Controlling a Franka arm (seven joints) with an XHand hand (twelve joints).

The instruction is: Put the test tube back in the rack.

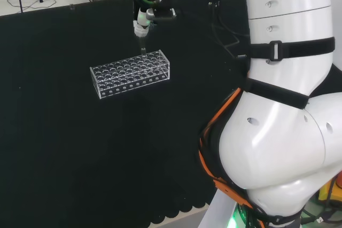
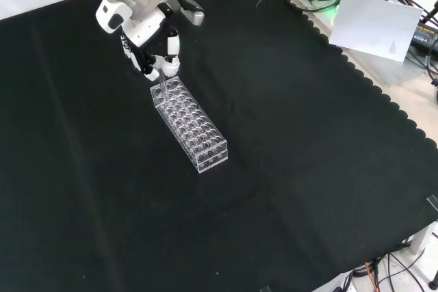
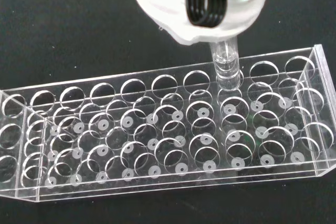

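The test tube [image 3: 226, 66] hung upright just below the robot hand [image 2: 156, 49], pinched in its curled fingers so its tip could enter a hole of the rack [image 1: 131, 73] on the surface [image 2: 308, 169] beneath.

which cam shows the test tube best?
Wrist view: test tube close and large, its tip at a hole in the rack. Head and front views show just a thin sliver under the robot hand.
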